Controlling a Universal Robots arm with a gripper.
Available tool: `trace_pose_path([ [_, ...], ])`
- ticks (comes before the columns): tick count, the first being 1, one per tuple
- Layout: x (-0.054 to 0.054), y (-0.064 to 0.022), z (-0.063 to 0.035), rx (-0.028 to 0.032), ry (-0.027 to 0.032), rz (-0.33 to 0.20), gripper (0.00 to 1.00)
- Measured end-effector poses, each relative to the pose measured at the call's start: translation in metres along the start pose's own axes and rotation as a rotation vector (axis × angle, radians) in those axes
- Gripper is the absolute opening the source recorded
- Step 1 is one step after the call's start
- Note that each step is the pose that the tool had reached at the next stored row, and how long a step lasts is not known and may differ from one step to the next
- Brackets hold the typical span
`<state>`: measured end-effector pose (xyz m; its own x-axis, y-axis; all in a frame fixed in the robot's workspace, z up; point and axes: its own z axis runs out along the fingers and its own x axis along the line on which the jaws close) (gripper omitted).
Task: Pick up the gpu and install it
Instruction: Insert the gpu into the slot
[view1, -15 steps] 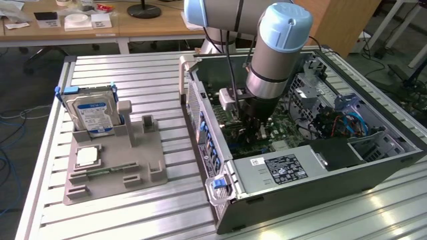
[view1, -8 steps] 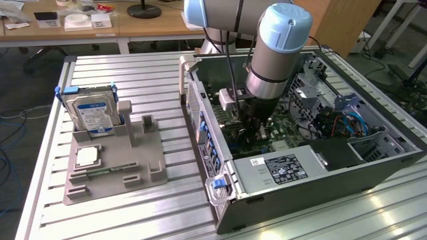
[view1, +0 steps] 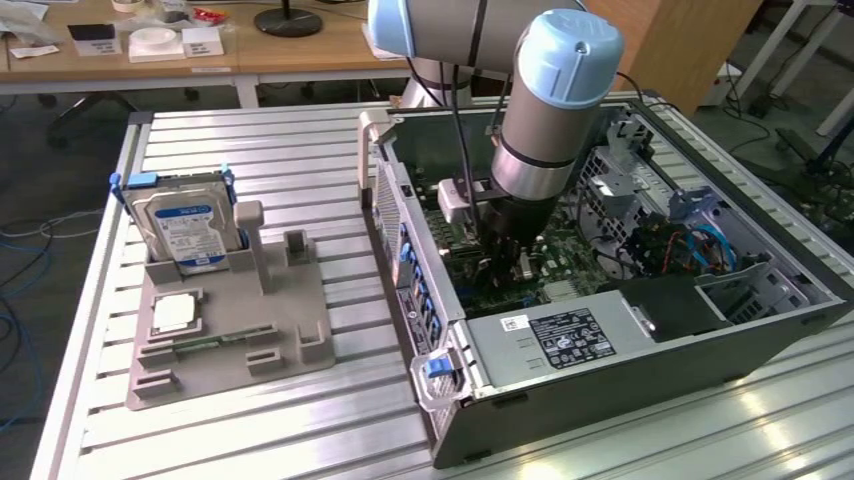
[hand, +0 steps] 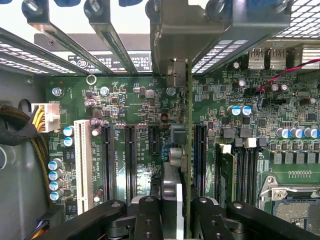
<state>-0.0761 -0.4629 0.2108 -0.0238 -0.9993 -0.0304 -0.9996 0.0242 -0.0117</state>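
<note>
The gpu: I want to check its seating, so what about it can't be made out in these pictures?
- Exterior view: the gpu sits behind the arm inside the computer case.
- Wrist view: the card is edge-on; its lower edge and slot contact are hidden by the gripper.

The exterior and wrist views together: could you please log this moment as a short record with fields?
end effector: shut on the gpu, lowered inside the open computer case
gpu: held edge-on above the motherboard, beside the black expansion slots
gpu bracket: at the case's rear slot openings
hard drive: upright in the grey fixture, on the exterior view's left
fixture: on the slatted metal table
</note>
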Motion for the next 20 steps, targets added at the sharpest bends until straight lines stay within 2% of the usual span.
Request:
trace_pose_path([
  [15,-0.0001,0.0002,0.0005,0.0005,-0.0013,0.000,0.29],
  [16,-0.0001,0.0001,0.0002,0.0001,-0.0004,0.000,0.35],
  [17,-0.0001,0.0000,0.0001,0.0001,-0.0003,0.000,0.35],
  [18,0.0000,0.0000,-0.0005,0.0002,0.0000,0.000,0.42],
  [20,-0.0002,-0.0001,-0.0041,0.0026,0.0000,0.000,0.42],
])
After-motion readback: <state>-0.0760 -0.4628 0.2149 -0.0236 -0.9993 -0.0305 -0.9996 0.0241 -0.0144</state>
